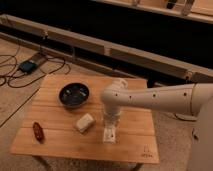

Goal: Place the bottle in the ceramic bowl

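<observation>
Bottle (109, 135): white plastic, judged light, stiff, slippery; found on surface (137, 127) beneath gripper (110, 128), apart from bowl (74, 85); best taken mid-body; grip state cannot be told

On the table (142, 142), the ceramic bowl (74, 94) sits toward the back-left corner. A block (84, 122) lies in front of it, near the middle, and a small object (38, 131) lies by the front-left corner. The gripper (110, 134) is just right of the block, near the front edge.
</observation>
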Motion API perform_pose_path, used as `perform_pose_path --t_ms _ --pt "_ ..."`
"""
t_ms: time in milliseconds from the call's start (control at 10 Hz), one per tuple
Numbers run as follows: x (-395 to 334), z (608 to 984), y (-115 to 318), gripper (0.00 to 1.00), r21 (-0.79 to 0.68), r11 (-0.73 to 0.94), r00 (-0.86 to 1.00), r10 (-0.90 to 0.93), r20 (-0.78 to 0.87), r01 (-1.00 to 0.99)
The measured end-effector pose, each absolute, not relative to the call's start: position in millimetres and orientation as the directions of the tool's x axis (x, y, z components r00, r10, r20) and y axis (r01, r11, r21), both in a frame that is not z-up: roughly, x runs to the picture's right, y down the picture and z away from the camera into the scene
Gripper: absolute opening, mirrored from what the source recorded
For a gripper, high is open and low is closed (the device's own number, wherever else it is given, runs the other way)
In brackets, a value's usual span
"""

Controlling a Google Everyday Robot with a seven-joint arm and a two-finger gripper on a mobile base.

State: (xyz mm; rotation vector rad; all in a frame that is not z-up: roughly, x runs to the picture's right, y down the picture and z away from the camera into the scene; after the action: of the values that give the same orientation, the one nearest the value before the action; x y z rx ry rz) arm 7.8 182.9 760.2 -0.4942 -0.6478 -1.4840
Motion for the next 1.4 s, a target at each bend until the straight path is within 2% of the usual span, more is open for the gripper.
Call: perform_pose_path --t_ms 400,800,1400 --pt "-58.3 756.3 149.4 0.0 0.283 -0.082 -0.254 -0.719 0.647 0.955" --pt "-110.6 786.6 118.5 0.0 0.414 -0.208 -0.433 -0.686 0.584 0.886" --pt "-180.4 827.5 68.7 0.0 0.508 -0.355 -0.601 -0.637 0.483 0.785"
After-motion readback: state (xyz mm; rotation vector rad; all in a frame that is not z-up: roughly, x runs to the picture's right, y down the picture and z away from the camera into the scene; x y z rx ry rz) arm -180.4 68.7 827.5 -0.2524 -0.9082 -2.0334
